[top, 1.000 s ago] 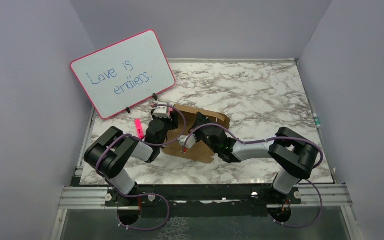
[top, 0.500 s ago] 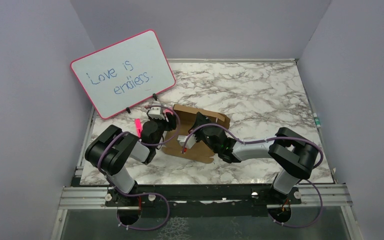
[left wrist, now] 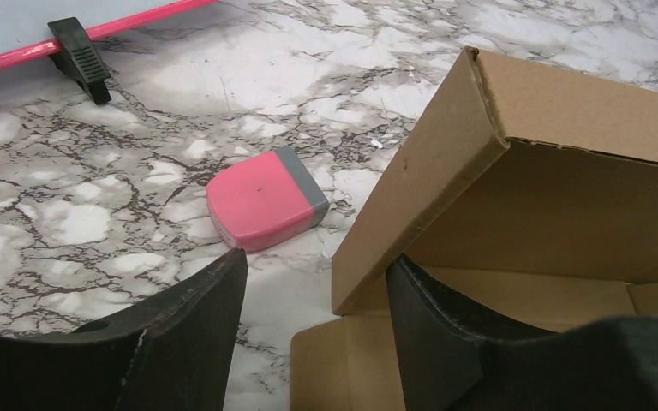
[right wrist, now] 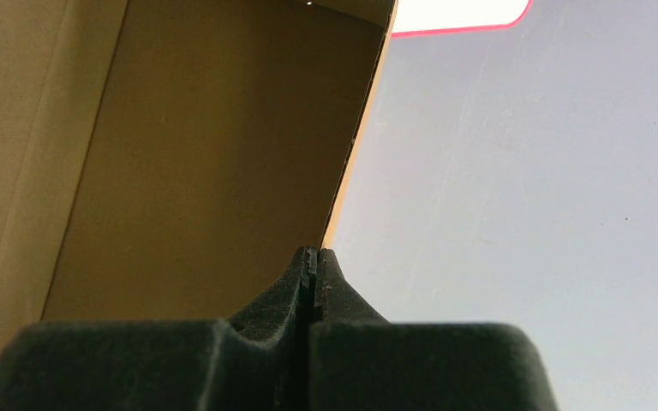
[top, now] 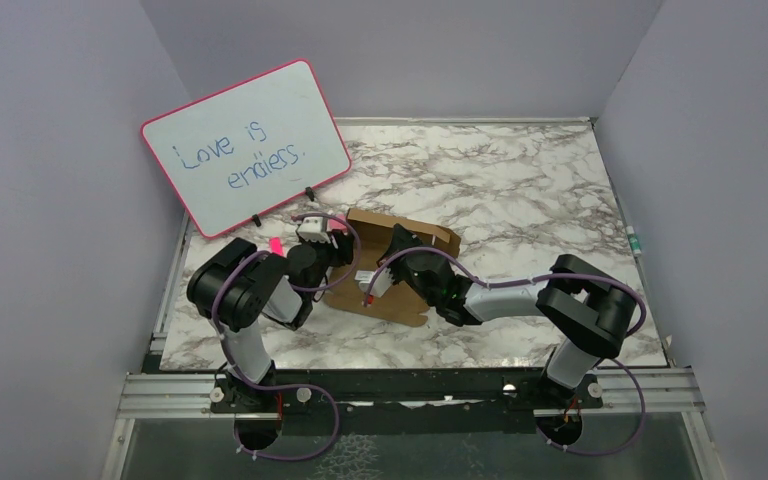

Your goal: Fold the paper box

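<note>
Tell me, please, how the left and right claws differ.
The left claw is open; the right claw is shut. The left claw straddles a raised wall of the box without gripping; the right claw seems to pinch a box edge. Both are black and at the box.

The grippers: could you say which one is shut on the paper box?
The right gripper, pinching a panel edge of the paper box; the left gripper stands open astride a flap.

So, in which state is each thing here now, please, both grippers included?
Brown corrugated cardboard box: partly folded, one wall raised.
Left gripper: open around that wall's corner.
Right gripper: shut on the box's panel edge.
Pink-framed whiteboard: standing on black feet, written on.
Pink eraser with grey strip: lying flat, apart from the box.
</note>
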You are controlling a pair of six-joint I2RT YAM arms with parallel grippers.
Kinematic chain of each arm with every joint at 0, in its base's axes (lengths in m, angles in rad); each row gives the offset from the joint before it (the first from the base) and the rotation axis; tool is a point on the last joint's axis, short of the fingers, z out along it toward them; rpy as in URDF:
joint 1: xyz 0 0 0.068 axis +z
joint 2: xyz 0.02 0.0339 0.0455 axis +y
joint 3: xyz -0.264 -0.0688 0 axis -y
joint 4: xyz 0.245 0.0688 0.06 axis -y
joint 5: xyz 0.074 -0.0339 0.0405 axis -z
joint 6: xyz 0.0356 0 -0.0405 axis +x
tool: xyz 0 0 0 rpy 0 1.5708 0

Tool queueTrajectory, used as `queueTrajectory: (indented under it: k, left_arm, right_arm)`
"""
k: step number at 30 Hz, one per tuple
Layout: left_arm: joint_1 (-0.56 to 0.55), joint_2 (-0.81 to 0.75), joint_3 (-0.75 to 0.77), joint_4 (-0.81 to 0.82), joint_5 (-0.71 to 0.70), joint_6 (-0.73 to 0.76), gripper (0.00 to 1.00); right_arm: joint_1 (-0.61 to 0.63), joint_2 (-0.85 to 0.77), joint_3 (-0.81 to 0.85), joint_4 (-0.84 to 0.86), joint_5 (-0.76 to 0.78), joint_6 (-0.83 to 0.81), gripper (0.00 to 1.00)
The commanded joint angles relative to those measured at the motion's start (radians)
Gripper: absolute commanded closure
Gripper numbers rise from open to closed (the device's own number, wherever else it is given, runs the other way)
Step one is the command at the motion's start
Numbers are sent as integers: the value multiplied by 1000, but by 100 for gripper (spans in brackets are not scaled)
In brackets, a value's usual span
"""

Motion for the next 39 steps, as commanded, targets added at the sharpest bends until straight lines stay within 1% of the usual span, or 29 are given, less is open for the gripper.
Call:
queueTrajectory:
  k: [1, 4, 7, 11, 18, 25, 34, 39]
  left_arm:
    - [7, 11, 16, 58, -10, -14, 40]
    - [2, 22, 31, 54, -30, -17, 43]
    - [-8, 29, 33, 54, -78, -16, 47]
    - [-25, 41, 47, 55, -127, -18, 54]
    - [-66, 54, 74, 62, -232, -13, 55]
    - [-70, 77, 113, 55, -233, -8, 56]
    - [-90, 55, 71, 34, -334, -32, 77]
    - [-102, 46, 51, 37, -387, -52, 83]
  right_arm:
    - [-3, 33, 10, -60, -28, 24, 99]
    - [-3, 34, 11, -59, -30, 26, 99]
    - [-3, 38, 13, -62, -35, 25, 99]
    - [-3, 48, 24, -63, -30, 24, 99]
    - [-3, 53, 37, -76, -43, 25, 99]
    - [-3, 49, 45, -89, -51, 29, 99]
    - [-2, 26, 37, -94, -40, 31, 99]
    - [-1, 23, 35, -107, -46, 32, 99]
